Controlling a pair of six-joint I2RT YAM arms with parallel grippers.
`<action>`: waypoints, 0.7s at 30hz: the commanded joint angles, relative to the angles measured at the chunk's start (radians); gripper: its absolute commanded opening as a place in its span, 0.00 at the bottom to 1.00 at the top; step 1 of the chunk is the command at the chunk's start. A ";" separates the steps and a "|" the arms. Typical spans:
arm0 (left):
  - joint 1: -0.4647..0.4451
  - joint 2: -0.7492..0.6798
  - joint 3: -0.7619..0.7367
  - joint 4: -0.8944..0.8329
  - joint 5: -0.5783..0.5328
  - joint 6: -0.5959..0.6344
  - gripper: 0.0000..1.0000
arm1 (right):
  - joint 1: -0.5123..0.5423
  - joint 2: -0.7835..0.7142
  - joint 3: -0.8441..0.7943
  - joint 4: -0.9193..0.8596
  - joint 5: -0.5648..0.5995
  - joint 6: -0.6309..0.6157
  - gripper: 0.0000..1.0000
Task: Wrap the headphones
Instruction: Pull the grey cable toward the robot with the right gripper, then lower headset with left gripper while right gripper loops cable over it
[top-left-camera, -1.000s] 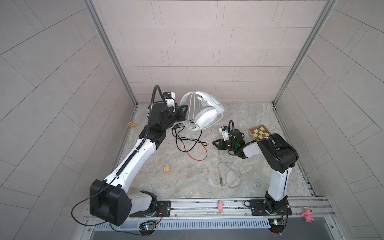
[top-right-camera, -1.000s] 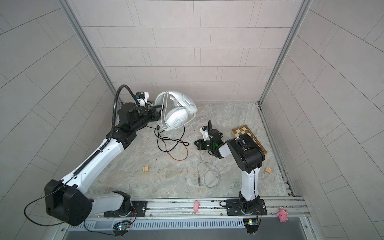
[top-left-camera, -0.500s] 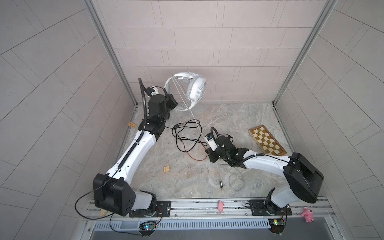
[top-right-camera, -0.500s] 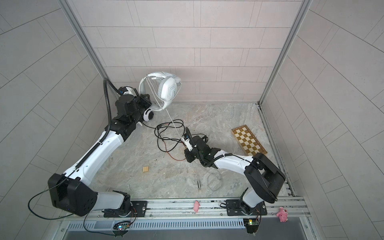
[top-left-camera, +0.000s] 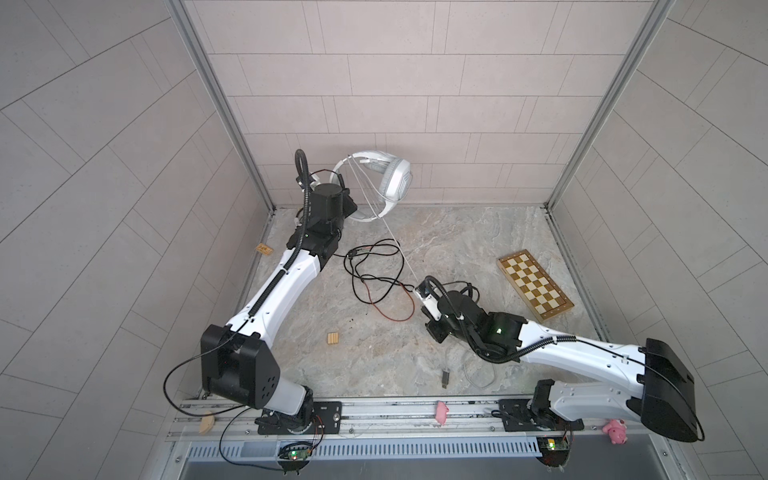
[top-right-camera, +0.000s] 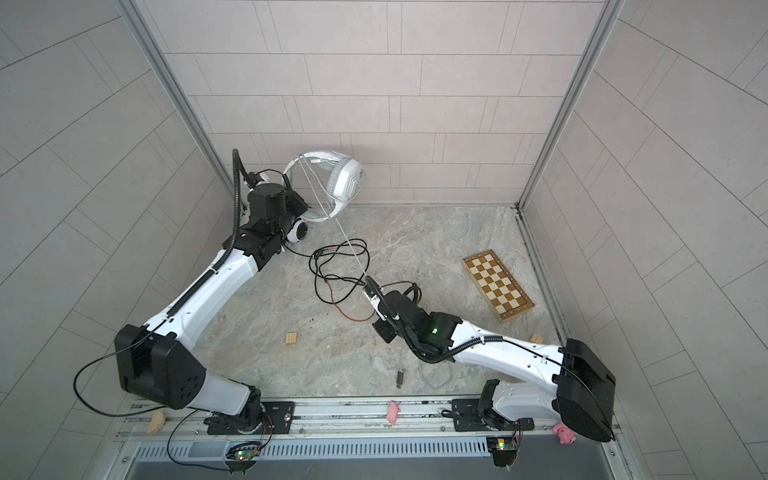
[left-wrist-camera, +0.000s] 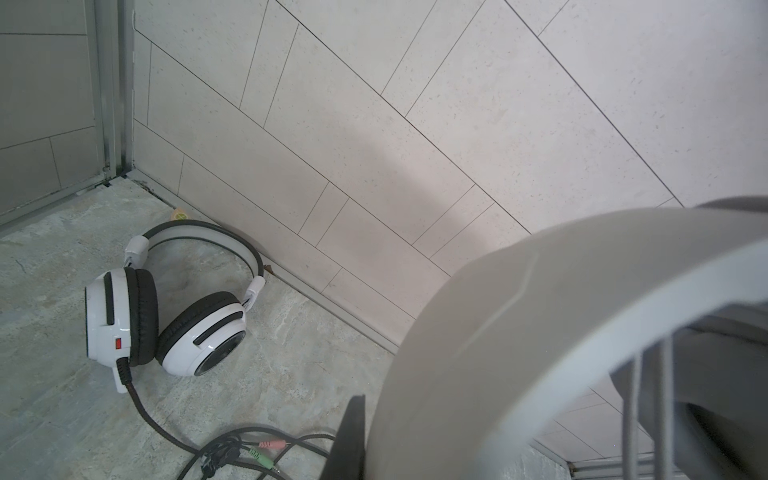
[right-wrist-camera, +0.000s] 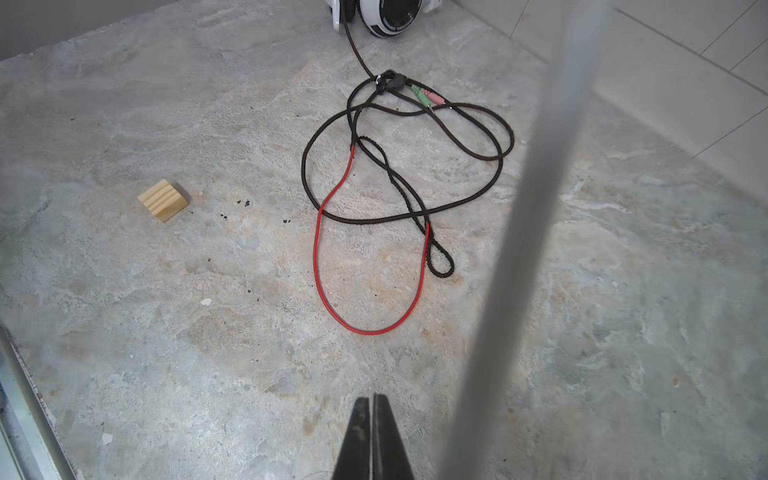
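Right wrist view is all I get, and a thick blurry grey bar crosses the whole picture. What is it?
Observer: It is the whitish cord of the white headphones. It runs tight from them down to the right arm.
Operator: Where are those headphones? I cannot see them.
Observer: Up in the air, held by the left gripper, which is shut on their headband.
Operator: Is there anything off to the side that I miss?
Observer: A chessboard lies flat on the floor beside that arm.
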 joint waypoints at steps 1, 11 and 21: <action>0.023 -0.019 0.058 0.160 -0.139 -0.036 0.00 | 0.047 -0.034 -0.014 -0.180 0.062 -0.037 0.02; -0.038 -0.002 0.029 0.190 -0.231 0.020 0.00 | 0.160 -0.043 0.060 -0.203 0.119 -0.090 0.02; -0.207 0.143 0.075 0.169 -0.248 0.322 0.00 | 0.190 -0.115 0.186 -0.275 0.173 -0.185 0.02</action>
